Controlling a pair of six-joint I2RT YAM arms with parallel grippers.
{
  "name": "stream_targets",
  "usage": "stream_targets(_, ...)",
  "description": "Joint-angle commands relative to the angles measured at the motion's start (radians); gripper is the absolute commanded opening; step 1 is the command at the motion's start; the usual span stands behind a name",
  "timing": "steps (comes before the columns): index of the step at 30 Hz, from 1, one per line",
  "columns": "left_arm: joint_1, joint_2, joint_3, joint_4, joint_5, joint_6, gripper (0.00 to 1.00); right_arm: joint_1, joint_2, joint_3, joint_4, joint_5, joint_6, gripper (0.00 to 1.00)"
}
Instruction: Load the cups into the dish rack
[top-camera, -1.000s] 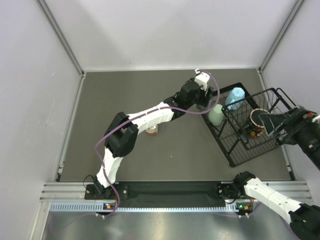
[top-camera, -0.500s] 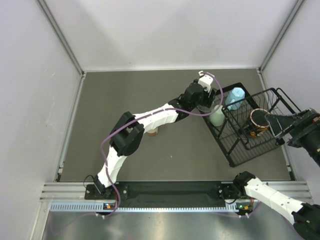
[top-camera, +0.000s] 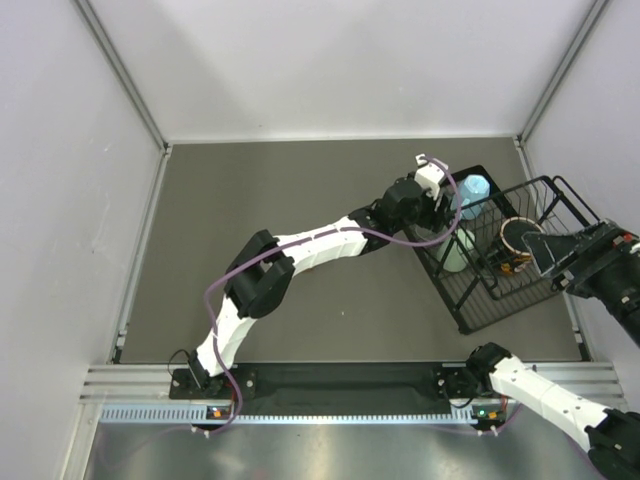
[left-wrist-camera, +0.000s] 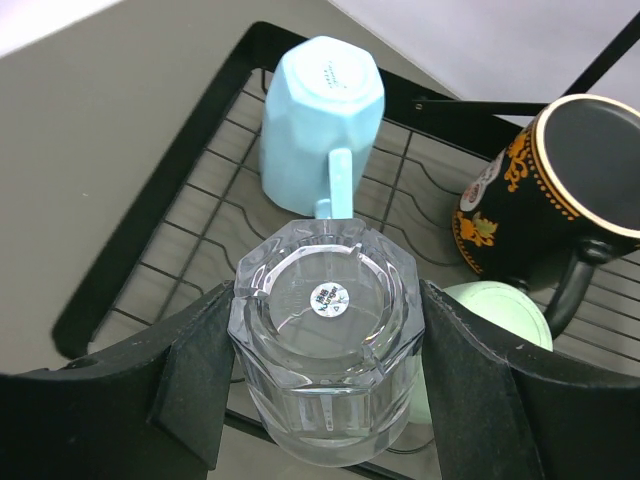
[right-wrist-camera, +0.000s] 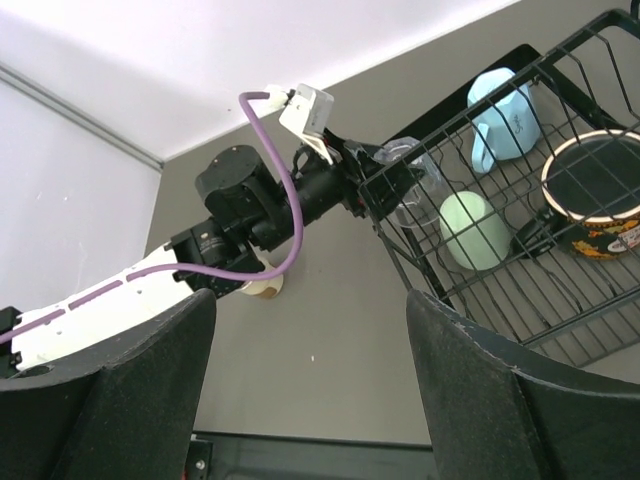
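Note:
My left gripper (left-wrist-camera: 327, 296) is shut on the clear ribbed cup (left-wrist-camera: 322, 400), held upside down over the left part of the black wire dish rack (left-wrist-camera: 190, 245). In the rack lie the light blue handled mug (left-wrist-camera: 320, 120), the gold-patterned dark mug (left-wrist-camera: 545, 190) and the mint green tumbler (left-wrist-camera: 495, 320). From above, the left gripper (top-camera: 437, 207) is over the rack's (top-camera: 470, 318) left edge, beside the blue mug (top-camera: 472, 192). My right gripper (top-camera: 556, 255) is open and empty at the rack's right side. The amber-tinted glass (right-wrist-camera: 265, 286) stands on the table under the left arm.
The rack's raised wire basket (top-camera: 545, 195) stands between my two grippers. White walls enclose the grey table (top-camera: 250, 200) on the left, back and right. The metal base rail (top-camera: 330, 395) runs along the near edge.
My left arm has moved right with the clear ribbed cup, from beside the rack to over its left part. The right gripper has barely moved.

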Motion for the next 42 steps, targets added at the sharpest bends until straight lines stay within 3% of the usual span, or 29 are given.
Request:
stream_targets(1,-0.012,-0.016,0.023,0.082,0.054,-0.054,0.00,0.016,-0.023,-0.015,0.005,0.018,0.025,0.76)
stream_targets(11,-0.020,-0.056,-0.052,0.130,0.040,-0.044,0.00,0.016,-0.013,-0.020,0.013,0.015,0.028,0.75)
stream_targets(30,0.014,0.124,0.110,0.216,0.054,0.100,0.00,0.016,0.009,-0.018,-0.023,0.009,0.036,0.75)
stream_targets(42,0.012,0.164,0.098,0.257,0.104,0.090,0.03,0.016,0.027,-0.038,-0.017,-0.008,0.039,0.75)
